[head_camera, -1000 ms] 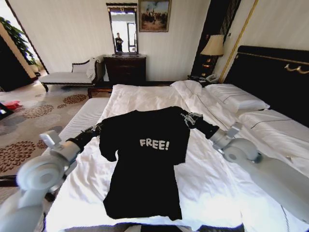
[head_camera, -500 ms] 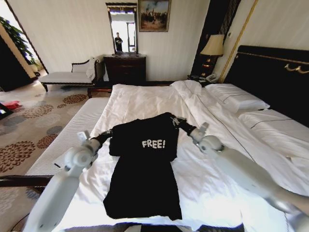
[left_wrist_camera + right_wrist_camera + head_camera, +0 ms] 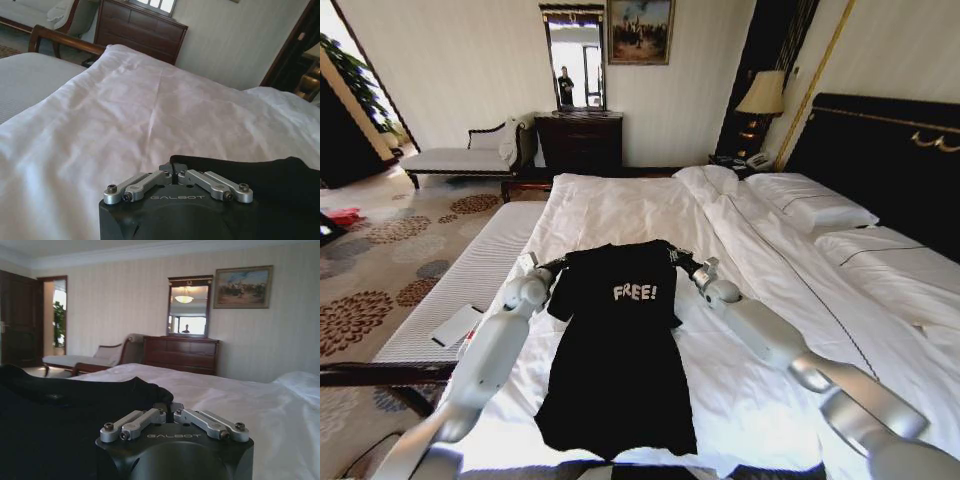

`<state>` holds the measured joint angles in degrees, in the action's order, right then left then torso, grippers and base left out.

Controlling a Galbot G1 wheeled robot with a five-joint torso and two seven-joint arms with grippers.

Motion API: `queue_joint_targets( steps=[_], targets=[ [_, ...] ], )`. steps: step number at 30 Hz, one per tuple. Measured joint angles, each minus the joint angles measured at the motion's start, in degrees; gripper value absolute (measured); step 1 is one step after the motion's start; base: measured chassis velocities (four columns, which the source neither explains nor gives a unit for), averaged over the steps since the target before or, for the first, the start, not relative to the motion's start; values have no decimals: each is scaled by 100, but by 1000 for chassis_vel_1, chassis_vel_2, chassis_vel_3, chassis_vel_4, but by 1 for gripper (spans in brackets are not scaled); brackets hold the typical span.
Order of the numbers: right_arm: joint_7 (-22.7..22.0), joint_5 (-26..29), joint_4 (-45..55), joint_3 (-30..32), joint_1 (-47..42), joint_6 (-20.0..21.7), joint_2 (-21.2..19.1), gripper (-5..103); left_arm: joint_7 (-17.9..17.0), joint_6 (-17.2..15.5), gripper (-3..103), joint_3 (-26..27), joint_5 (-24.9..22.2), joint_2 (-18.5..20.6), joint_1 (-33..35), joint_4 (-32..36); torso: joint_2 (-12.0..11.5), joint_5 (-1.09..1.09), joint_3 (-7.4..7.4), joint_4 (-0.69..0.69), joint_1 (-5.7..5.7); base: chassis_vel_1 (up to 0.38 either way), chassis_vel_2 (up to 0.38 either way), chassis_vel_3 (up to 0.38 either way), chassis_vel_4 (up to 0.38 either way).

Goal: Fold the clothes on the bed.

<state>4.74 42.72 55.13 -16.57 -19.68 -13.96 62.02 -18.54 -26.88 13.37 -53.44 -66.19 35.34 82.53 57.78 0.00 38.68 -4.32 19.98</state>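
The T-shirt is almost down on the bed now, stretched long over the white duvet with its hem near the near side edge and the white "FREE!" lettering facing up. A second ago its upper part was lifted and spread wide between the two arms; since then the shoulders have been carried forward toward the far side of the bed and lowered, and the shirt looks narrower across the chest with the sleeves drawn in.

The left gripper sits at the left shoulder of the shirt, the right gripper at the right shoulder, both arms reaching far out and low over the duvet. In the left wrist view the left gripper has its fingers drawn together on a black edge of cloth; in the right wrist view the right gripper is likewise pinched onto the fabric.

My read: this is the laying-out step nearly done, the shirt almost flat and front-up. No fold has been made yet, so most of the task remains.
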Motion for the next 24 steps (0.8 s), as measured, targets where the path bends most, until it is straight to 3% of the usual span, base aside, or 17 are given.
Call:
queue_joint_targets(
  steps=[5,11,13,16,18,21,23,24],
  targets=[
    [-280,-449,-364,75,-134,-19,412,1,52,52,0,-112,314,-194,-74,-483,1,0,0,3,-1,0,0,0,0],
    [-405,-582,-444,108,-269,-54,628,1,47,97,0,-126,443,-415,-36,-640,1,-1,0,0,-2,0,0,0,0],
    [-465,-586,-447,133,-296,-68,695,12,38,125,-2,-104,445,-444,-36,-668,1,0,-1,-2,-2,0,0,0,0],
    [-525,-507,-323,295,-354,-127,755,27,-45,150,12,32,342,-404,-47,-646,1,0,0,1,-2,0,0,0,0],
    [-525,-450,-273,334,-366,-149,750,27,-57,150,12,66,310,-382,-47,-620,1,-1,0,2,-2,0,0,0,0],
    [-579,136,197,581,-477,-261,610,43,-134,96,28,419,100,-241,25,-359,1,0,-1,1,-2,0,0,0,0],
    [-611,288,333,631,-512,-262,555,43,-149,77,33,484,53,-214,53,-307,1,0,-1,1,-2,0,0,0,0],
    [-666,450,505,704,-560,-261,476,49,-164,55,33,585,-6,-173,102,-228,1,1,-1,1,-2,0,0,0,0]
  ],
)
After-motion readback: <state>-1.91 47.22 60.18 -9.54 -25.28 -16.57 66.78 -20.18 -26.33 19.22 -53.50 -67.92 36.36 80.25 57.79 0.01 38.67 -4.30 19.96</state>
